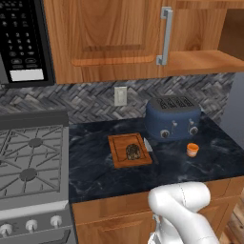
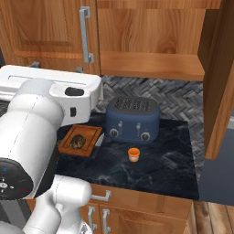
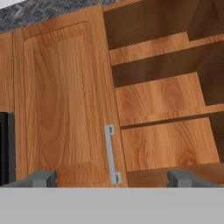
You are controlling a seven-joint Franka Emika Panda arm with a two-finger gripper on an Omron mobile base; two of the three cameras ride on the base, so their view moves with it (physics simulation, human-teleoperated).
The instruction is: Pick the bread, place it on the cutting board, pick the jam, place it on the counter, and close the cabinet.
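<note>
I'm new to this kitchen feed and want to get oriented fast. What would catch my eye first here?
The wooden cabinet stands open on its right side, its door swung out at the right of the right base view. On the counter below, a blue toaster stands at the back, with the bread on the cutting board to its left and the orange jam in front. The tool faces the cabinet, open.

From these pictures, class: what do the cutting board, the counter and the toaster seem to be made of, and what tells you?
Cutting board: reddish-brown wood, judging by its grain and grooved edge.
Counter: dark polished stone, probably marble, with pale veins.
Toaster: smooth blue casing, painted metal or plastic; which one is unclear.
</note>
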